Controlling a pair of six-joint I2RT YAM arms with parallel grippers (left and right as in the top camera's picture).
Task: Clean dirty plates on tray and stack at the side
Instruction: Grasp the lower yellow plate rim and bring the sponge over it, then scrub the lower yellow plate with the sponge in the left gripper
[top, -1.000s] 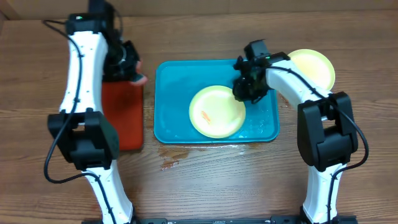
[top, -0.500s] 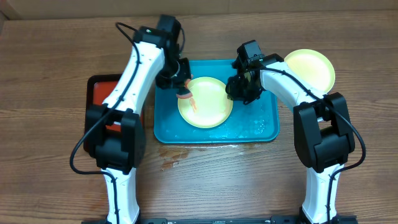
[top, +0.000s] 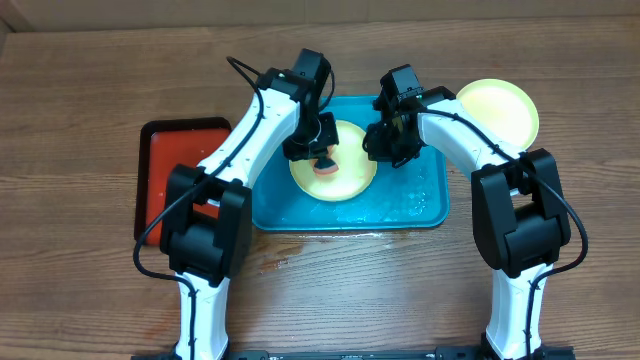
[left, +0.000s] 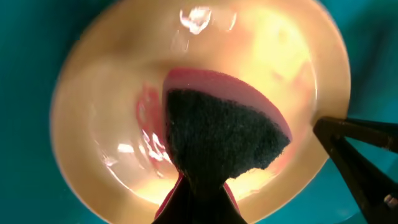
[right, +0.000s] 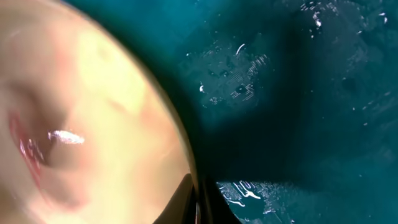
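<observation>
Holding the yellow-green plate steady near the middle of the tray, my right pincer is closed on its rim at the plate's 3 o'clock, I judge so it cannot slide under scrubbing, while my left pincer is clamped tight on a pink sponge with a dark scouring face, set on the plate beside a reddish smear. A second plate sits off the tray on the bench at its 2 o'clock, presumably the stacking spot; a red tray lies at 9 o'clock. No brand, label or legible writing on any item.
</observation>
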